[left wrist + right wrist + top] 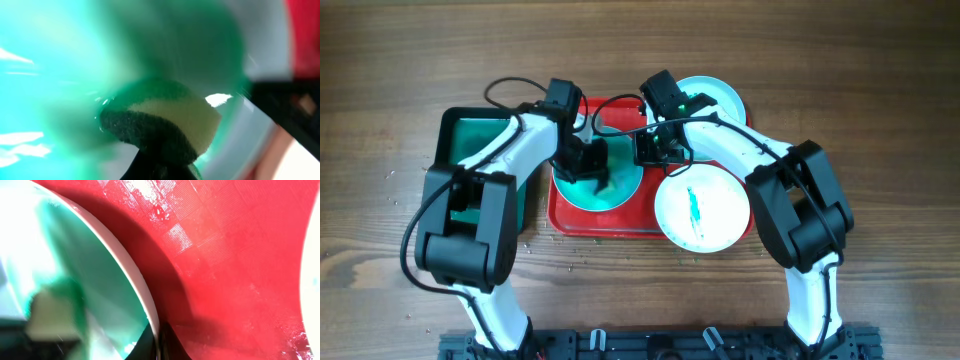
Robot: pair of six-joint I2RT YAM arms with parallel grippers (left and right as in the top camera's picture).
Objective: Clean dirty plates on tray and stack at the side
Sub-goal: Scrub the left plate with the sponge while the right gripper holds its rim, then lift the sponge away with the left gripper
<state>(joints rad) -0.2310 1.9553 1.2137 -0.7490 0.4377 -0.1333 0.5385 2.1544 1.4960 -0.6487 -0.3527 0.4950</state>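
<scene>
Overhead, we see the tray (602, 223) holding a plate (612, 192); up close, left end effector (590, 170) grips a sponge (175, 117), right end effector (160, 342) clamps its rim.

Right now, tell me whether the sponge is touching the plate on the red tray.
Touching. The left wrist view shows the sponge pressed against the teal-smeared plate, with no gap between them.

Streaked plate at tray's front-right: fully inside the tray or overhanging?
Overhanging: the plate covers the red tray's front rim, its edge out over the wooden table.
</scene>
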